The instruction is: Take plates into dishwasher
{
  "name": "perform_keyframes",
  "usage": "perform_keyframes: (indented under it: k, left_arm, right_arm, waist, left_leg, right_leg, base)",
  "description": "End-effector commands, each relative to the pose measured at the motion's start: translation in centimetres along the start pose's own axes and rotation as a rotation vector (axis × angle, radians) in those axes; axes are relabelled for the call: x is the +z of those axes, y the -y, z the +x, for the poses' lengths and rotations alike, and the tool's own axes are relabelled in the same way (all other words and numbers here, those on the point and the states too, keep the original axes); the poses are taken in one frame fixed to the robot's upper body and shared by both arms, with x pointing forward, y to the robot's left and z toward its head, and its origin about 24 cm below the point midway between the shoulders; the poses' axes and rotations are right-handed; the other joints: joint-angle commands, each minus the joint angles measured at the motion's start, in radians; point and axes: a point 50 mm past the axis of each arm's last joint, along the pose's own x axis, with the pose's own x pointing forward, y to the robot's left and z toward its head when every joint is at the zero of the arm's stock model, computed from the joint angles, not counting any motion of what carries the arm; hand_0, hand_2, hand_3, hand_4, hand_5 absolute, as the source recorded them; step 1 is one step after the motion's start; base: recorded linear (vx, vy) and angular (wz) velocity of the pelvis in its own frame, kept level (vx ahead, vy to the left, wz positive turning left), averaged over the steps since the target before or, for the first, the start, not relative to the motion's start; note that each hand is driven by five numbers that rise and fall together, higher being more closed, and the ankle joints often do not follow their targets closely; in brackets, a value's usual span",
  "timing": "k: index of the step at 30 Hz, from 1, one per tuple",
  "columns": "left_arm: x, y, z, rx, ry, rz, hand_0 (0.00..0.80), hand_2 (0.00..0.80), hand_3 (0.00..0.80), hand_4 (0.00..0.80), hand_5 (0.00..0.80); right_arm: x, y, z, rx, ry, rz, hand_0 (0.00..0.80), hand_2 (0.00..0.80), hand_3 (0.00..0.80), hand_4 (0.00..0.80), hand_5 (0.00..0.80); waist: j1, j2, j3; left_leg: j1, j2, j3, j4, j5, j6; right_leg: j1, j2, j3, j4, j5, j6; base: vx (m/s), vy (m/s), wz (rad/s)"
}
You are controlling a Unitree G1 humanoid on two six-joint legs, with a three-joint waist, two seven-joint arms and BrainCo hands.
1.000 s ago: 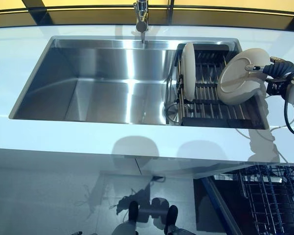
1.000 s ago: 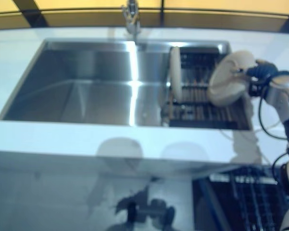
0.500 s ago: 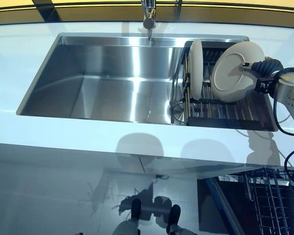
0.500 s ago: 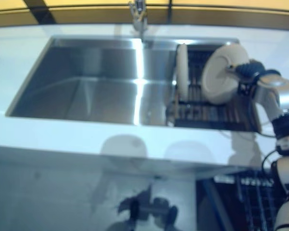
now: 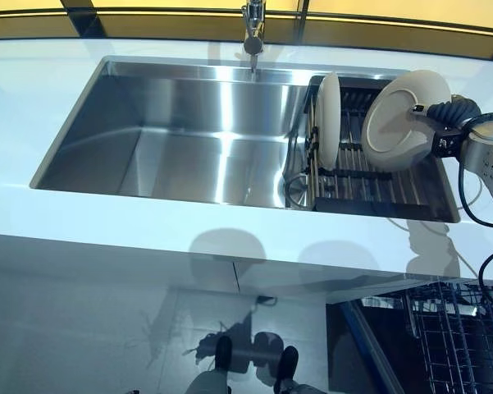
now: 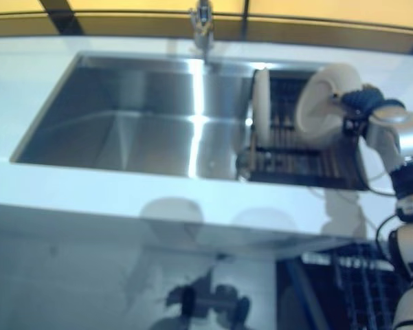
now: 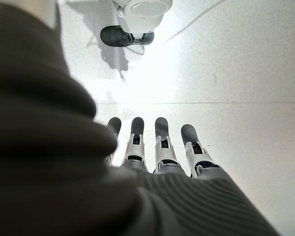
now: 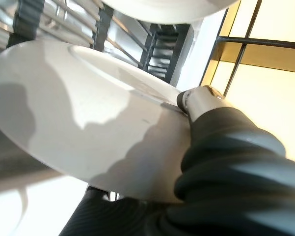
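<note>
A white plate (image 5: pixel 400 123) is tilted above the dark drying rack (image 5: pixel 377 185) at the sink's right end. My right hand (image 5: pixel 451 115) is shut on the plate's right rim. In the right wrist view the thumb (image 8: pixel 201 101) presses on the plate's (image 8: pixel 78 123) face. A second white plate (image 5: pixel 327 119) stands on edge in the rack's left part, apart from the held one. My left hand (image 7: pixel 162 147) shows only in the left wrist view, its fingers straight and pointing at the floor, holding nothing.
The steel sink (image 5: pixel 189 139) lies left of the rack, with the faucet (image 5: pixel 253 25) behind it. A white counter (image 5: pixel 230 230) runs along the front. A wire dishwasher rack (image 5: pixel 463 345) stands pulled out below at the lower right.
The whole view has shifted. The held plate has come a little closer to the standing plate and turned its face more toward me, still in my right hand.
</note>
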Motion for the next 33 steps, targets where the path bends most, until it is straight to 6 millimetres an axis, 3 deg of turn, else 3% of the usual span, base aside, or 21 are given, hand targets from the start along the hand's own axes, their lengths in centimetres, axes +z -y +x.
perform_keyframes:
  k: [1, 16, 23, 33]
  left_arm:
    - [-2.7, -1.2, -0.5, 0.041, -0.080, 0.064, 0.000, 0.000, 0.000, 0.000, 0.000]
    - [-2.6, -2.2, -0.5, 0.081, -0.120, 0.113, 0.000, 0.000, 0.000, 0.000, 0.000]
    - [-1.6, -3.1, -0.4, 0.095, -0.112, 0.153, 0.000, 0.000, 0.000, 0.000, 0.000]
    - [-1.0, -2.5, -0.2, 0.059, -0.106, 0.196, 0.000, 0.000, 0.000, 0.000, 0.000]
  right_arm:
    - [4.2, 2.8, -1.5, -0.100, 0.135, -0.111, 0.800, 0.800, 0.800, 0.800, 0.800]
    - [5.0, 6.4, -3.4, -0.171, 0.133, -0.180, 0.800, 0.800, 0.800, 0.800, 0.800]
    - [4.8, 9.0, -4.4, -0.250, 0.100, -0.173, 0.800, 0.800, 0.800, 0.800, 0.800]
    - [3.6, 12.1, -5.6, -0.278, 0.034, -0.233, 0.800, 0.800, 0.800, 0.800, 0.800]
  waist:
    - [0.000, -0.054, -0.098]
    - [-0.071, -0.085, -0.207]
    - [-0.111, -0.084, -0.229]
    - [-0.163, -0.073, -0.242]
  left_leg:
    - [0.015, -0.010, 0.043, -0.004, -0.093, 0.009]
    - [0.117, -0.004, 0.106, -0.004, -0.138, 0.029]
    - [0.140, 0.001, 0.141, -0.004, -0.150, 0.033]
    - [0.164, 0.014, 0.197, -0.004, -0.163, 0.034]
  right_leg:
    - [0.050, -0.008, -0.007, -0.001, -0.092, 0.050]
    - [0.112, 0.008, 0.086, -0.001, -0.091, 0.059]
    - [0.110, 0.016, 0.129, -0.001, -0.085, 0.065]
    - [0.102, 0.023, 0.172, -0.001, -0.084, 0.064]
  base:
    - [-0.046, -0.008, -0.09]
    - [-0.035, 0.015, -0.18]
    - [-0.048, -0.007, -0.22]
    - [-0.008, -0.037, -0.20]
